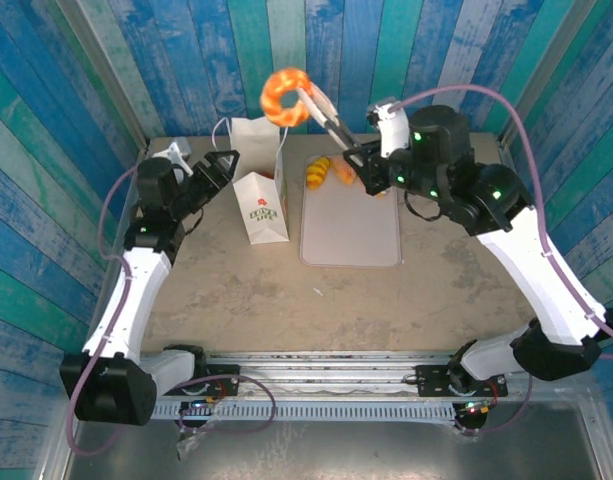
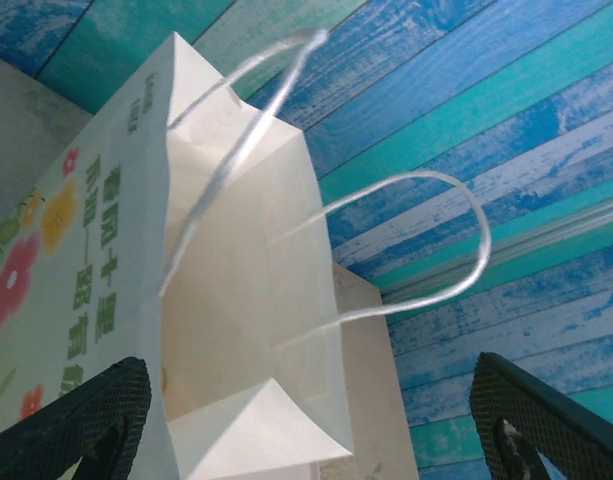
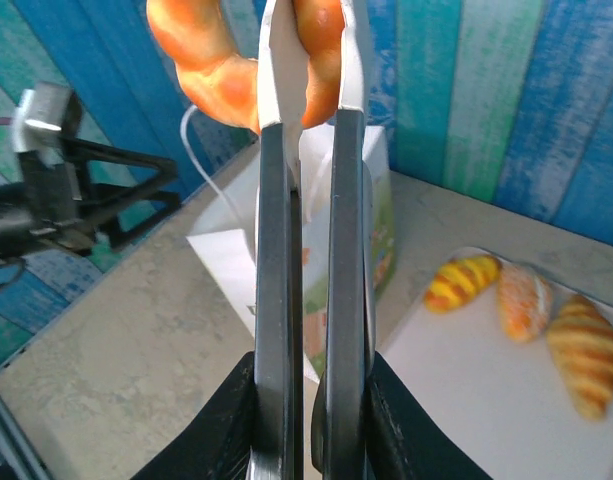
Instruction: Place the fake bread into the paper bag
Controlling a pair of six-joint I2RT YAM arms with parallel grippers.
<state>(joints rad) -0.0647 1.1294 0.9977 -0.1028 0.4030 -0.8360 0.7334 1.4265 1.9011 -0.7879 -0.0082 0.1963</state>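
White paper bag (image 1: 258, 195) is standing upright, top open, cord handles up. 1 orange striped bread piece (image 1: 286, 97) is up in the air just above it, and 3 more pastries (image 3: 524, 300) lie off to its right.

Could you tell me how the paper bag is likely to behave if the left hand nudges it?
The paper bag stands tall on a narrow base, so it would probably tip or slide easily. Its thin walls look likely to crumple rather than resist. The cord handles seem floppy.
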